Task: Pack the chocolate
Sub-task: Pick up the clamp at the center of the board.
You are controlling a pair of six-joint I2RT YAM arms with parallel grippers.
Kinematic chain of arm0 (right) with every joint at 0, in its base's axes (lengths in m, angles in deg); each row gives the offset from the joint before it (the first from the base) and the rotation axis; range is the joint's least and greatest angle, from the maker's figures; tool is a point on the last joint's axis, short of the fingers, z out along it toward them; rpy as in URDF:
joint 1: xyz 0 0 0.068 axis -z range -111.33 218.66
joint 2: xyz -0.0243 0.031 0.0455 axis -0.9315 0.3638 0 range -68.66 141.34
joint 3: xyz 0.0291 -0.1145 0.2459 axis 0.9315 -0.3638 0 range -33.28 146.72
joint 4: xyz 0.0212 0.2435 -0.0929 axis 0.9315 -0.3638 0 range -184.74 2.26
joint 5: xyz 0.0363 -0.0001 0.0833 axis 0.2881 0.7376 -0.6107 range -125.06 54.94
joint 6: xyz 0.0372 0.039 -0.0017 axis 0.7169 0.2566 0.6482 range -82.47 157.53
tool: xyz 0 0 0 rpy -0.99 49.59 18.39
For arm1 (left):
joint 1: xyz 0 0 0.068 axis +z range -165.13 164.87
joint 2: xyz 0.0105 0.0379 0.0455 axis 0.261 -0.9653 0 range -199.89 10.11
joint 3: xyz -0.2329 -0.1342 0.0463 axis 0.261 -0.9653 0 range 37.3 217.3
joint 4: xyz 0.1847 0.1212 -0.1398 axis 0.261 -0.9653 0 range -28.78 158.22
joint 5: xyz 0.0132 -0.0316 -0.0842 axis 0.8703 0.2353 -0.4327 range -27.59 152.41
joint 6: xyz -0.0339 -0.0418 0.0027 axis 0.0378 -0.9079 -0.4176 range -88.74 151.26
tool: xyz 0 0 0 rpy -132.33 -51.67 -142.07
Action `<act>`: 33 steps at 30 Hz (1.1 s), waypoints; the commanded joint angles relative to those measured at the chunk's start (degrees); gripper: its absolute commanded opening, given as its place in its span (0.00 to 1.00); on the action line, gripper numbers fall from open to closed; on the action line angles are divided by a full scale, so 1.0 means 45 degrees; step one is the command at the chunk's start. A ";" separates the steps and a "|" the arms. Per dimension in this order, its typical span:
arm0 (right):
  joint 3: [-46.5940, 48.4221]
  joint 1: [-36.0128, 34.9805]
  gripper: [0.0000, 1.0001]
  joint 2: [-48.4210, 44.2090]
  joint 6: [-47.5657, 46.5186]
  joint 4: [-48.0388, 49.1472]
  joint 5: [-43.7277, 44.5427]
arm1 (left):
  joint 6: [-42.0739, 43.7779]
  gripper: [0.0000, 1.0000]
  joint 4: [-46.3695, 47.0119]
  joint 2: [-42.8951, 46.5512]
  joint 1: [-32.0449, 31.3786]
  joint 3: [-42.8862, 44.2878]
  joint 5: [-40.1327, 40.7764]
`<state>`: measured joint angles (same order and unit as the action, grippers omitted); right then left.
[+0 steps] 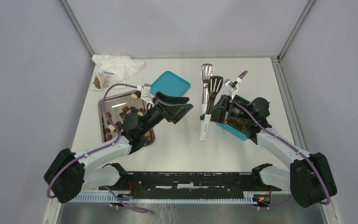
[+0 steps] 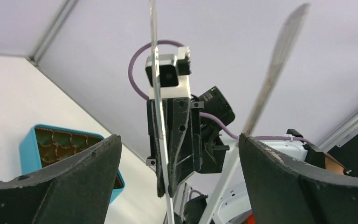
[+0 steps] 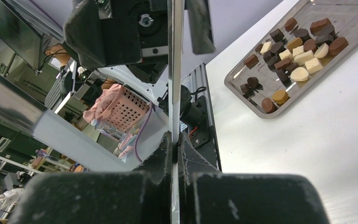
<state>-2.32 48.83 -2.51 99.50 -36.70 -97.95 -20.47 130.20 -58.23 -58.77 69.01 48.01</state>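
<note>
Clenched right jaws pinch the tongs (image 1: 207, 73) – left jaws gape wide, holding nothing.
Chocolate (image 3: 303, 46) in dark, light-brown and cream pieces lies scattered on the steel tray (image 3: 354, 14) on the bench (image 1: 177, 149). Left jaws hang just off the tray's right edge, facing the tongs. Right of the tray, past the teal lid (image 1: 170, 84) at its far right corner, the right jaws squeeze one thin metal arm of the tongs – the teal divided box (image 1: 237, 134) sits beyond, well apart from the tray.

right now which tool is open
The left tool: its fingers stand wide apart, while the right tool is shut on a thin metal strip.
</note>
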 commanded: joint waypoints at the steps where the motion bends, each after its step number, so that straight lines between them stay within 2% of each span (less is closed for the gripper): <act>1: 0.0510 0.0019 0.00 -0.0296 0.0672 0.0903 0.0155 | 0.1691 1.00 -0.0714 0.2225 -0.0024 -0.0857 0.1256; 4: 0.0695 0.0035 0.00 -0.0106 0.1230 0.0950 0.0129 | 0.2433 1.00 -0.1640 0.3301 -0.0027 -0.0964 0.0048; 7: 0.0881 0.0033 0.00 0.0186 0.1933 0.1021 0.0152 | 0.2743 1.00 -0.1810 0.3516 -0.0053 -0.0949 -0.0809; 13: 0.1329 0.0015 0.00 0.0649 0.2675 0.0608 0.0081 | 0.3063 1.00 -0.1801 0.2939 -0.0388 -0.0726 -0.0266; 18: 0.1323 0.0037 0.00 0.0727 0.2376 0.0292 0.0097 | 0.2190 1.00 -0.0497 0.1424 -0.1050 -0.0312 -0.0218; 24: 0.1323 0.0023 0.00 0.0817 0.2127 0.0023 0.0066 | 0.2482 1.00 0.0252 0.0386 -0.1887 0.0072 0.0586; 33: 0.1323 -0.0057 0.00 0.0926 0.2117 0.0152 0.0007 | 0.2041 1.00 0.1300 -0.0754 -0.2026 0.0601 0.0878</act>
<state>1.11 48.83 1.79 109.21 -37.99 -98.11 -10.13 130.96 -59.65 -67.60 68.16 50.07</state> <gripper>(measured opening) 0.022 0.996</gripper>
